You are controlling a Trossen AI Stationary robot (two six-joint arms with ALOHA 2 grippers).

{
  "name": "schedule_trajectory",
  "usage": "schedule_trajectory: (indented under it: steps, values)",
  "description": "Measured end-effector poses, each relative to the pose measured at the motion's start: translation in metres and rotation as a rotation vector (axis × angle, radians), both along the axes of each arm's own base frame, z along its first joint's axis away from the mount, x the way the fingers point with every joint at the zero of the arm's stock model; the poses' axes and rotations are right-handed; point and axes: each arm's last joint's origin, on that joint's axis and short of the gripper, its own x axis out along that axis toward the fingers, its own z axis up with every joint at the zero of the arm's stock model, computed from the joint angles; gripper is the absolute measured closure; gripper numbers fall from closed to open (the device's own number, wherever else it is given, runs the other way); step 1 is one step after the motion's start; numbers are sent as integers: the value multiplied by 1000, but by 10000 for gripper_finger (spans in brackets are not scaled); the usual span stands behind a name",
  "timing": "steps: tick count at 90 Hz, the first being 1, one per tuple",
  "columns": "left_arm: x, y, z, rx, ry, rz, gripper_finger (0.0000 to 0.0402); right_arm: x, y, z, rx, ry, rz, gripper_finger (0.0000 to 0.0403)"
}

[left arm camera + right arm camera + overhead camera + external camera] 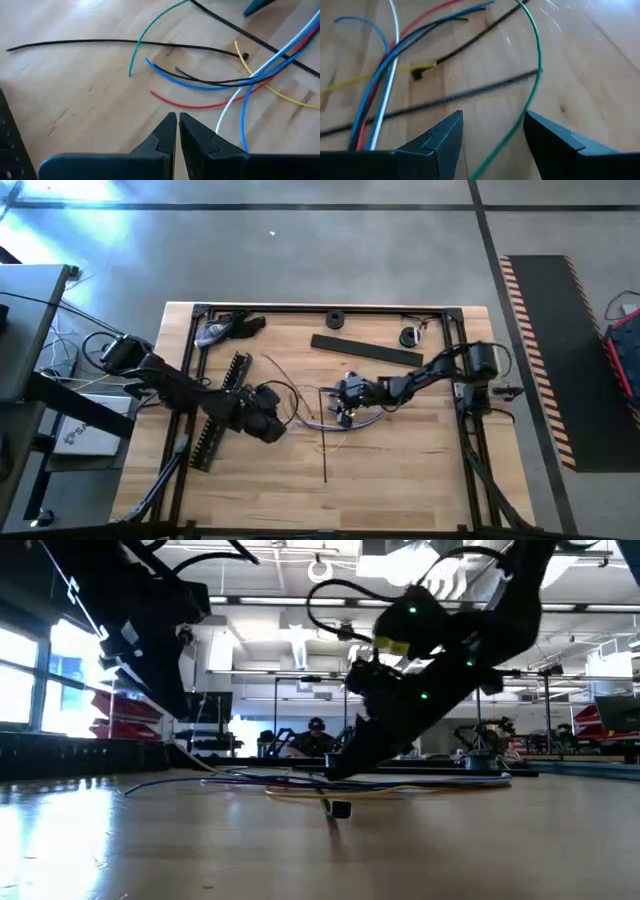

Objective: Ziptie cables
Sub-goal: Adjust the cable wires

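- The step in hand looks like gathering the loose cables (330, 418) into one bunch, so a ziptie (470, 95) can go round them. Best to pinch where most strands cross, low to the table (400, 480), and lift little so none slip out.
- The right gripper (492, 132) stands wide open, holding nothing. A green strand passes between its fingers, and the ziptie lies just ahead, with the red, blue and white strands beyond.
- The left gripper (177, 131) is closed with its tips together, empty. The cables fan out just ahead of it, untouched.
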Motion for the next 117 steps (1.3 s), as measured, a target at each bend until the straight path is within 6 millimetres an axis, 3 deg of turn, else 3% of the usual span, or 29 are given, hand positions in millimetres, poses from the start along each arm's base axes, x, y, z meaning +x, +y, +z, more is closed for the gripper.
schedule_trajectory:
  steps: [19,24,45,61,82,88,100,117]
  values:
    - [-2,-3,-1,14,1,-12,395,9,0,7,-24,105,-5,374]
    - [-2,-4,-1,18,-1,-14,395,10,0,8,-25,112,10,393]
    - [-8,-11,1,61,7,-31,395,18,7,18,-14,98,12,401]
    - [-15,-19,11,120,9,-11,395,23,23,41,-26,46,82,403]
    - [-14,-26,15,108,-5,-58,395,26,49,57,-38,42,317,403]
    - [-14,-21,14,87,7,-23,395,26,51,58,-51,42,283,403]
    - [-7,-4,13,74,10,57,395,22,36,60,-126,89,36,403]
    - [7,40,10,134,129,68,395,16,7,53,-126,183,-116,403]
